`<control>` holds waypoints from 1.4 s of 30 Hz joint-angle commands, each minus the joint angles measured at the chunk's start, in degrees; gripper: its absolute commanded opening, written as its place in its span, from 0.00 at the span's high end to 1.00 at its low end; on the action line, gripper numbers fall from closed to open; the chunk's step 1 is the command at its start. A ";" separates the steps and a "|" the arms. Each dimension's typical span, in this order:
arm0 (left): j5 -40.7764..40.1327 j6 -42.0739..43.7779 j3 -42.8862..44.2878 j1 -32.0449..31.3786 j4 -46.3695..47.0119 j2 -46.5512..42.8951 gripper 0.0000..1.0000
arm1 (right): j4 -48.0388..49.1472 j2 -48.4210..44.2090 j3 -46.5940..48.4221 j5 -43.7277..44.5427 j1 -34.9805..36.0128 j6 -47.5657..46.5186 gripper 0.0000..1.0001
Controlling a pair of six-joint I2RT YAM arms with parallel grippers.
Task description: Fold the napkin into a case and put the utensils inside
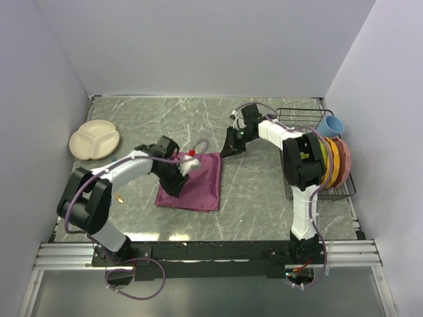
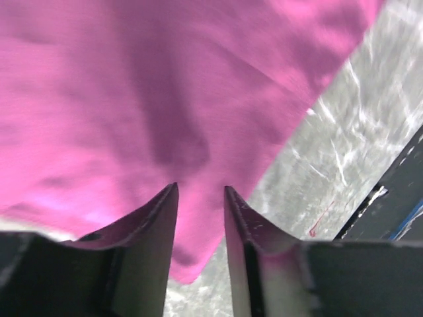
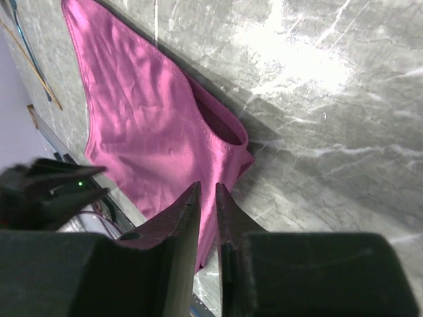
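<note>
Grey marbled desk (image 1: 264,198) carries the folded maroon napkin (image 1: 201,185) near its middle, with the left claw (image 2: 200,189) slightly spread over its left half and the right claw (image 3: 207,187), barely parted and seemingly pinching nothing, by its far right corner.

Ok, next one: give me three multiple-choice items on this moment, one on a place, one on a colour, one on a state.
1. Where is the cream plate?
A. at the far left of the table
B. on top of the napkin
C. at the near edge, right of centre

2. What colour is the napkin?
A. green
B. maroon-purple
C. white

3. How is the napkin lying?
A. balled up
B. draped over an arm
C. flat on the table

Answers: 1 A, the top view shows it at the far left, apart from the napkin. 2 B, all three views show that colour. 3 C, the top view shows it spread on the tabletop.
</note>
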 commanded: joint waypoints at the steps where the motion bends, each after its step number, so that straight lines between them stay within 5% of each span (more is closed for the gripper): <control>1: 7.20 -3.39 7.58 7.33 -1.28 -0.21 0.58 | 3.98 0.39 0.68 -1.83 0.87 1.11 0.80; 15: 16.88 -13.60 24.55 22.20 5.66 14.89 0.56 | 2.68 6.37 3.75 1.52 0.96 -0.81 0.78; 27: 18.55 -10.87 23.43 22.12 8.21 14.47 0.54 | -2.51 0.29 5.25 3.18 -0.35 -5.21 0.39; 42: 16.71 -10.61 23.07 22.91 8.12 13.59 0.52 | -2.60 9.97 9.91 -0.77 0.26 -3.63 0.47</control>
